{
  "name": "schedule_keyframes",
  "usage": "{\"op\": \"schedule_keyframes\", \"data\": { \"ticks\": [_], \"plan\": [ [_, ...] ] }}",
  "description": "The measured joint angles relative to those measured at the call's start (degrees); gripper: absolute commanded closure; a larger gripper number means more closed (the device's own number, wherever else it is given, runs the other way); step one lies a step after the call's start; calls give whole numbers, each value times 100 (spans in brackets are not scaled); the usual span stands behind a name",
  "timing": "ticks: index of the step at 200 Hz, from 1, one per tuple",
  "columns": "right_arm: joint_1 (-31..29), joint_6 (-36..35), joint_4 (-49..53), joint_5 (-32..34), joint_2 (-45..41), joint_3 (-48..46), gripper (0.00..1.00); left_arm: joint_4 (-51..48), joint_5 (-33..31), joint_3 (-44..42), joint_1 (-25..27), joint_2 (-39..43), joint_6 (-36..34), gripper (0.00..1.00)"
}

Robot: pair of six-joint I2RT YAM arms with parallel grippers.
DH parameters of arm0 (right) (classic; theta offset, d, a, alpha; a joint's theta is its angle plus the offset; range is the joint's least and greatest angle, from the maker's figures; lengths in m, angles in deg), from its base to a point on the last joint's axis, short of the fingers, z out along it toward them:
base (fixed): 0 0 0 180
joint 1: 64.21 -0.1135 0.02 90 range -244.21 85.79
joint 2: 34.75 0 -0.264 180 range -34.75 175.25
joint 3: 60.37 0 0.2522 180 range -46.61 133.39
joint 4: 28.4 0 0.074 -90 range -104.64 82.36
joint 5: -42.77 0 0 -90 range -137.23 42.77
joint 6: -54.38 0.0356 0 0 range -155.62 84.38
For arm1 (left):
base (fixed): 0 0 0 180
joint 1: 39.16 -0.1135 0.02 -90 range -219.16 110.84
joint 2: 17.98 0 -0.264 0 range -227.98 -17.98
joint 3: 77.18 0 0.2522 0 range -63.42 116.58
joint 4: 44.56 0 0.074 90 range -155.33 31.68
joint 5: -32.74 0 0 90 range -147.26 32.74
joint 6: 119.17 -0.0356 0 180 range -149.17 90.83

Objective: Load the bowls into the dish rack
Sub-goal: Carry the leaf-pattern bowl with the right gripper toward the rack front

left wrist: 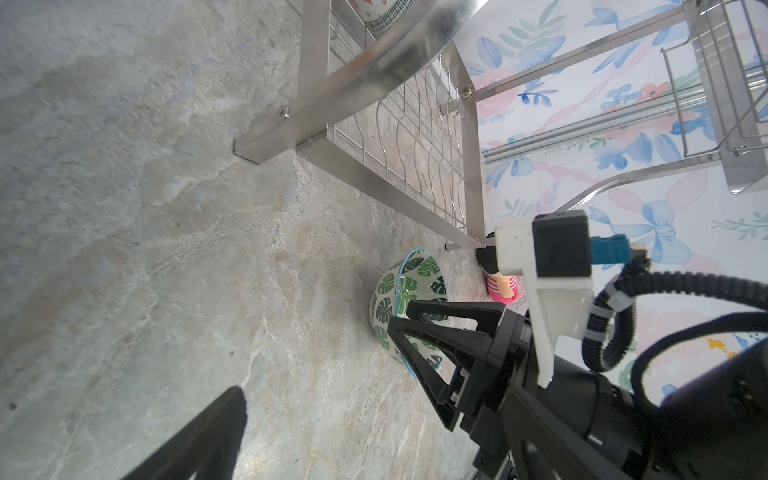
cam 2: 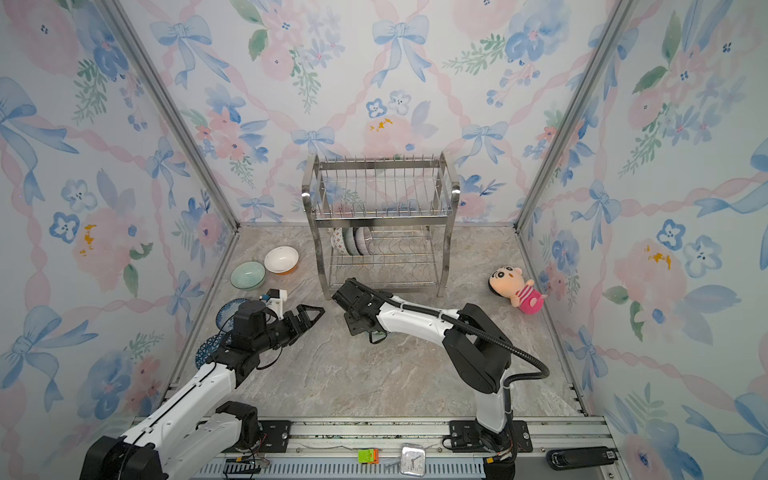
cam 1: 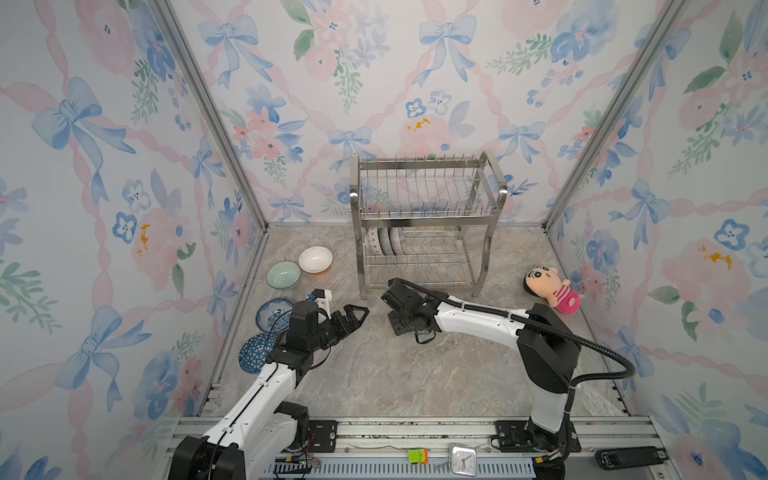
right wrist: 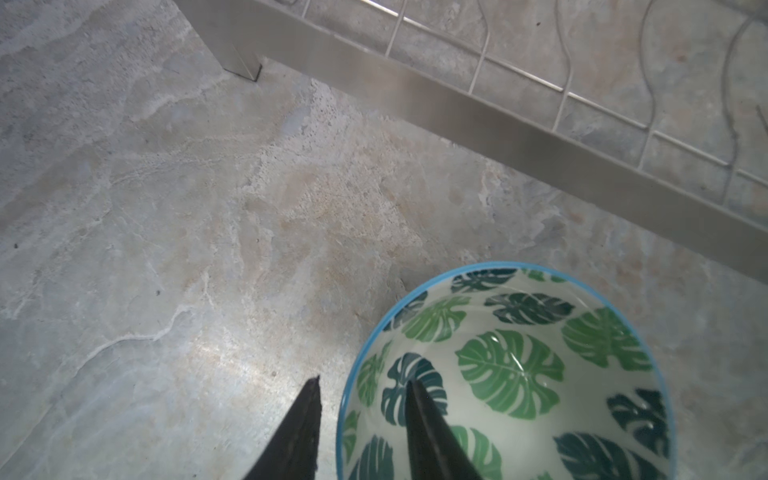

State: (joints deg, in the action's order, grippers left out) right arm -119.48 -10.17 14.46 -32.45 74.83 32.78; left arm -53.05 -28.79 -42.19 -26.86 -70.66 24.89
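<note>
Right pincer (right wrist: 363,380) straddles leaf bowl (right wrist: 511,365) rim; rack (cam 1: 424,215) holds three bowls (cam 1: 384,241).

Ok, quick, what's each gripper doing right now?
Left gripper: open, empty.
Right gripper: open, jaws straddling the rim of the green leaf bowl, not yet clamped.

White round ceramic bowl with green leaf print (left wrist: 395,286) sits upright on grey marble tabletop (left wrist: 166,208), black-fingered right gripper (left wrist: 399,318) at its rim
</note>
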Motion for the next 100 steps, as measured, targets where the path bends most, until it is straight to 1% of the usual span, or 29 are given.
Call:
{"op": "schedule_keyframes", "data": {
  "ticks": [66, 83, 100],
  "plan": [
    [-83, -24, 249, 208, 393, 164, 70, 114, 166, -164, -13, 2, 122, 2],
    [-83, -59, 341, 297, 435, 164, 76, 114, 160, -164, -33, 2, 131, 2],
    [-83, -66, 358, 361, 435, 164, 79, 114, 160, -166, -33, 2, 131, 2]
  ]
}}
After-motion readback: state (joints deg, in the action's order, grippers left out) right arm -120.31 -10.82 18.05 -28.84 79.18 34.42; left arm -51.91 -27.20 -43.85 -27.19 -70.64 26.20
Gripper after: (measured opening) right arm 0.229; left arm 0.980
